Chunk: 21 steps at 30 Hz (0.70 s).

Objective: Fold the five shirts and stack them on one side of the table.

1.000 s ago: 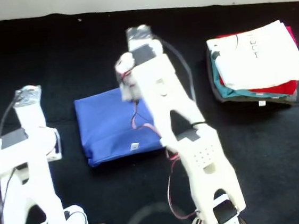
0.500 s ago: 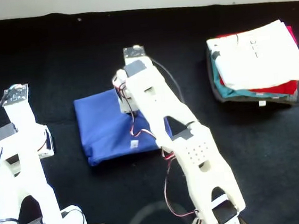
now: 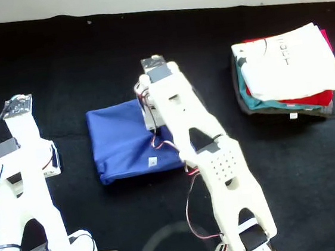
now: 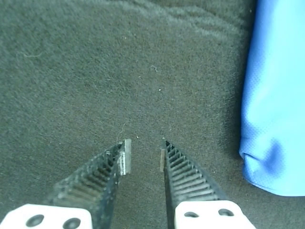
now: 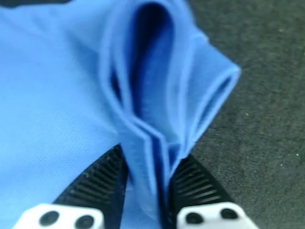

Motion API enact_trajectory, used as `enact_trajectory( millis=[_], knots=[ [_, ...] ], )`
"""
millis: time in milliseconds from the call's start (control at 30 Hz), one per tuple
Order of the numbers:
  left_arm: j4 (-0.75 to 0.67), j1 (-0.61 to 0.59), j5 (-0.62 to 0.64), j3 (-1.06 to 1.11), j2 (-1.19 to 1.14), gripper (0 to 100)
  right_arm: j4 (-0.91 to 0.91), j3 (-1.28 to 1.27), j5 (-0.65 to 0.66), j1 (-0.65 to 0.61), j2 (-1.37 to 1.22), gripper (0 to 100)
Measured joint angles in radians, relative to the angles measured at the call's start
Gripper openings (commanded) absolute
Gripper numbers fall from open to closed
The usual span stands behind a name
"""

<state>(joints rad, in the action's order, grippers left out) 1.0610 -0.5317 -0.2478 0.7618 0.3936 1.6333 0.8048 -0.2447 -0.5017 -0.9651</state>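
Nearest us, the left gripper (image 4: 143,155) hangs over bare table (image 3: 58,59), its jaws a narrow gap apart and holding nothing. The blue shirt (image 3: 121,143) lies just off to its right.

Next, the right gripper (image 5: 145,167) is closed on a layered edge of the blue shirt, with the folds pinched between its jaws. It holds the right part of the shirt, toward the far edge. The shirt is a folded, nearly square packet in the middle of the table, between the two arms.

Farther off and to the right, well apart from it, stands the stack of folded shirts (image 3: 287,68), white on top.

We judge that the coming move turns on one relation. The stack lies rightward and slightly beyond the right gripper, whose arm is the nearer one, so the packet must travel that way.
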Motion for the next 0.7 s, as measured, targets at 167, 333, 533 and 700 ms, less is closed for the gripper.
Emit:
enact_trajectory(
  millis=[167,333,533,700],
  knots=[
    [0.000,0.000,0.000,0.000,0.000,12,0.063,0.114,0.028,0.058,0.000,0.6],
    [0.000,0.000,0.000,0.000,0.000,12,0.115,0.193,0.158,0.137,0.064,0.6],
    [0.000,0.000,0.000,0.000,-0.006,12,0.115,0.193,0.282,0.232,0.282,0.6],
    [0.000,0.000,0.000,0.000,-0.006,12,0.118,0.193,0.371,0.324,0.470,0.6]
  ],
)
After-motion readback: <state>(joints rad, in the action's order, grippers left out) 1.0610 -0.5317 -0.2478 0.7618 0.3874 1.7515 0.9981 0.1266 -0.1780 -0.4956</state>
